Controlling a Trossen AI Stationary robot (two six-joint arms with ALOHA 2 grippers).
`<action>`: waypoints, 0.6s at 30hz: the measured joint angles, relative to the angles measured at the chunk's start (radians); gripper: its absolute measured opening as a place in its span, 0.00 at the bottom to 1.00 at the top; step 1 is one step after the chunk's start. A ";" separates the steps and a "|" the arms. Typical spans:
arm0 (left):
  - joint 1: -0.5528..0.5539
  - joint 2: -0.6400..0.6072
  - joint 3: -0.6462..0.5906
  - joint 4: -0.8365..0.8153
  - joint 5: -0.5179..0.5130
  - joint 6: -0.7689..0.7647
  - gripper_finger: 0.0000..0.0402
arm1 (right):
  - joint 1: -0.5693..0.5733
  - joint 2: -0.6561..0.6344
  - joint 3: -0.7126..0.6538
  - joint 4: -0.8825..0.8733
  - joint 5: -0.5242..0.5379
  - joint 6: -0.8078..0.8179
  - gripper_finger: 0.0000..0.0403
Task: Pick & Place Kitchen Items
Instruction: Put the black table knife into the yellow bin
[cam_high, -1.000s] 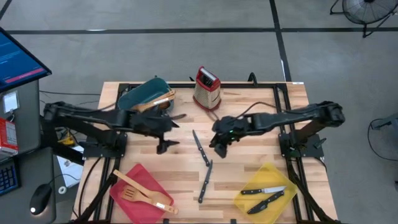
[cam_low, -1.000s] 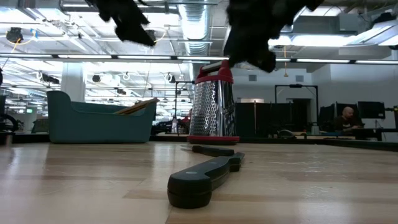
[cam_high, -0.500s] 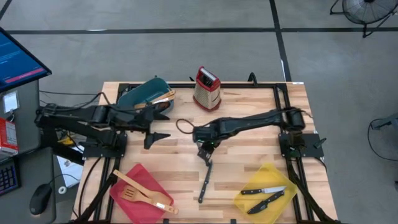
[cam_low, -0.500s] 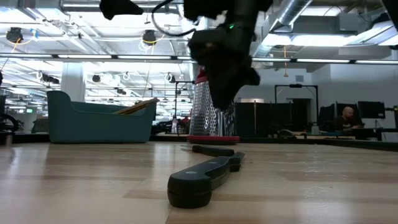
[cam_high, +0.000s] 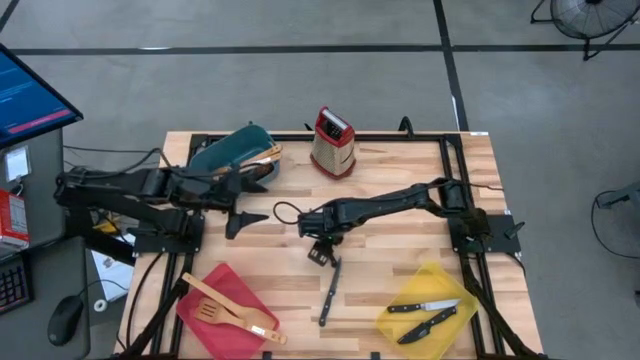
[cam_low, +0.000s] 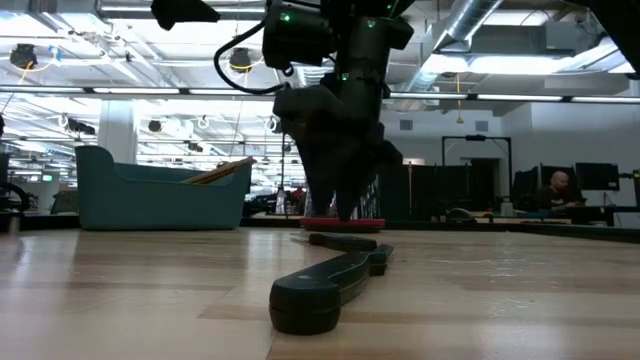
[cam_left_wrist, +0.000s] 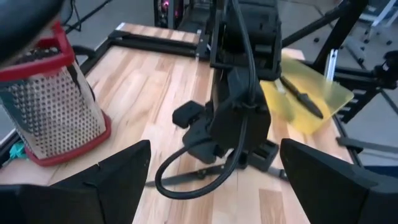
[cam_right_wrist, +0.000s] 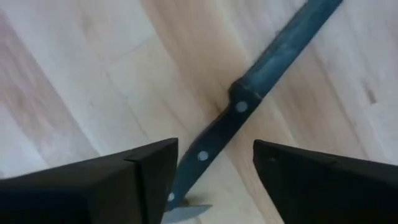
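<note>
Two black-handled knives lie flat on the wooden table. The far knife (cam_right_wrist: 217, 134) has a riveted handle and also shows in the low view (cam_low: 345, 242). The near knife (cam_high: 328, 298) lies toward the table's front edge. My right gripper (cam_high: 321, 253) is open and points down just above the far knife; its fingers (cam_right_wrist: 143, 168) stand on either side of the handle without touching. My left gripper (cam_high: 236, 222) is open and empty over the table's left half, near the teal bin (cam_high: 228, 152).
A red-topped steel grater (cam_high: 332, 143) stands at the far middle. The teal bin holds wooden utensils. A red bin (cam_high: 225, 315) at the near left holds wooden spatulas. A yellow bin (cam_high: 425, 290) at the near right holds two knives. A person sits in the room behind (cam_low: 560, 190).
My right gripper has gone toward the table's left and near edges and come down over the far knife, staying open. My left gripper has drawn back toward the table's left edge. The knives have not moved.
</note>
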 joint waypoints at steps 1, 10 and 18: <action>0.000 -0.014 0.000 -0.009 0.000 0.000 0.85 | 0.000 0.000 0.000 0.002 0.012 0.006 0.55; 0.000 -0.180 -0.001 -0.103 -0.009 -0.026 0.80 | -0.010 0.032 -0.012 0.026 0.065 0.013 0.58; 0.000 -0.282 -0.077 -0.129 -0.064 -0.058 0.74 | -0.005 0.088 -0.005 0.040 0.024 0.029 0.56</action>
